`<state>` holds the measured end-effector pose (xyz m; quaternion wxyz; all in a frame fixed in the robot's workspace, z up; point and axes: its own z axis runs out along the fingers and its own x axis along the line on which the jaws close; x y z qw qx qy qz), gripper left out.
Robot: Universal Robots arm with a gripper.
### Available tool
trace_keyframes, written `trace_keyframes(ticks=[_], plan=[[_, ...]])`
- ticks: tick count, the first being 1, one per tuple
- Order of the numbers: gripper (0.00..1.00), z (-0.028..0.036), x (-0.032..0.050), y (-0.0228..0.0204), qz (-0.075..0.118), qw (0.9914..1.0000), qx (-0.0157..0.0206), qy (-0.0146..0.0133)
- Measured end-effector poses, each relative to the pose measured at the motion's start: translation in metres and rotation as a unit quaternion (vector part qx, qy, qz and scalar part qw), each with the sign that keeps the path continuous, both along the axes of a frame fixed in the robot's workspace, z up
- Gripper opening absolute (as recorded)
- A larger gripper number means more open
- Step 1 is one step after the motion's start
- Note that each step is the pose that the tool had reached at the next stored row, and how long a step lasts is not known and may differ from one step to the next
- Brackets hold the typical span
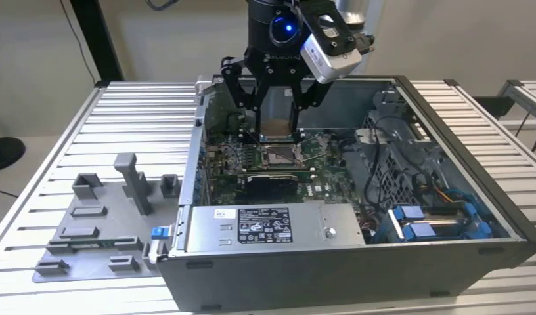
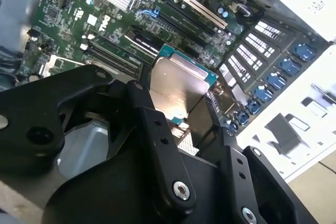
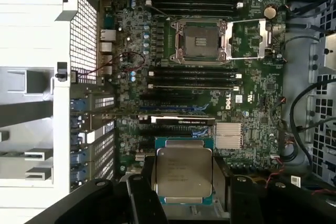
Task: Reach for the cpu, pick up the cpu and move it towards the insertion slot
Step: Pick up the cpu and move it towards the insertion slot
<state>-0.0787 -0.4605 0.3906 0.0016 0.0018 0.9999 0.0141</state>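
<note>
Above the open grey computer case [image 1: 478, 216], one flat square silvery cpu with a green rim [image 3: 184, 174] is held clamped by its edges between the closed black jaws of the single gripper [image 1: 277, 128], well clear of the motherboard. One empty metal-framed insertion slot [image 3: 201, 39] is seen on the green board. A tilted or off-centre chip could be judged likely to slip or strike the slot's frame.
</note>
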Motion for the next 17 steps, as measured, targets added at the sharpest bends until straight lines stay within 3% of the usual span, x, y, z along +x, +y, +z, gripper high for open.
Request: trace_keyframes(ticks=[7,17], plan=[[0.00,0.0000,0.0005,0.0019,0.000,1.00000,0.0001,0.0000],[0.00,0.0000,0.0024,0.0120,0.000,1.00000,0.0001,0.0000]])
